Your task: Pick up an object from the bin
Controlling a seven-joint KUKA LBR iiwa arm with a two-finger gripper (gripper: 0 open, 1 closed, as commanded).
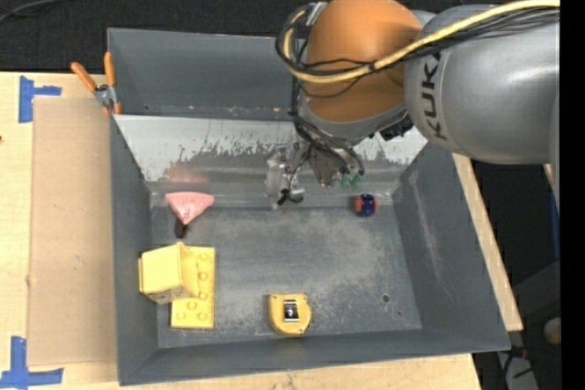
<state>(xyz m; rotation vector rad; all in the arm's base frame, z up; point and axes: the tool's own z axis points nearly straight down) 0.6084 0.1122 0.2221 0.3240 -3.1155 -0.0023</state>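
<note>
One claw (292,185) hangs near a small blue ball (365,205).

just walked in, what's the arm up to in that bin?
The KUKA arm reaches in from the view's right, with its pincer low against the back wall of the grey bin. Nearest to it is a small blue-and-red ball, lying apart on the view's right. A pink cone-like piece lies back left, yellow toy blocks front left, and a yellow tape measure front centre. No pick is visible yet.
</note>
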